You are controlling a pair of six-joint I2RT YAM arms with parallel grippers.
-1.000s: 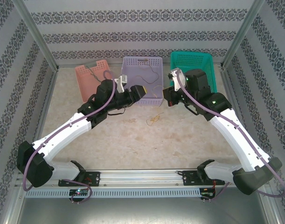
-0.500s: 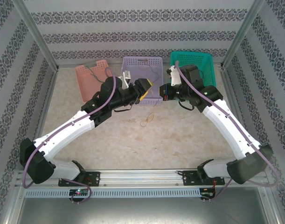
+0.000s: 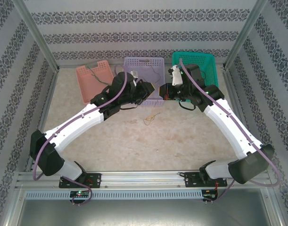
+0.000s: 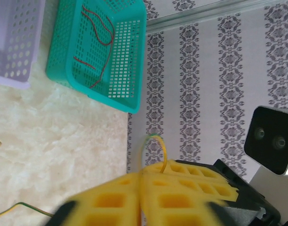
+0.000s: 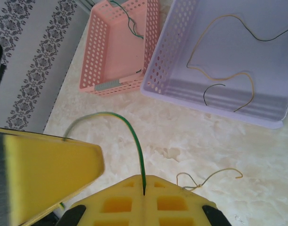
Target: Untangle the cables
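Note:
A thin green-and-yellow cable arcs between my two grippers, above the table in front of the lilac basket. My right gripper is shut on one end of it. My left gripper is shut on the other end, where a small loop of the cable sticks out past the yellow pads. In the top view the left gripper and right gripper are almost touching. A yellowish cable lies loose on the table below them.
The pink basket holds a dark green cable. The lilac basket holds yellowish and dark cables. The teal basket holds red cables. Patterned walls enclose the table on three sides.
My left gripper has swung right to meet the right gripper and shut on the green cable. The right gripper moved back and left, then held still.

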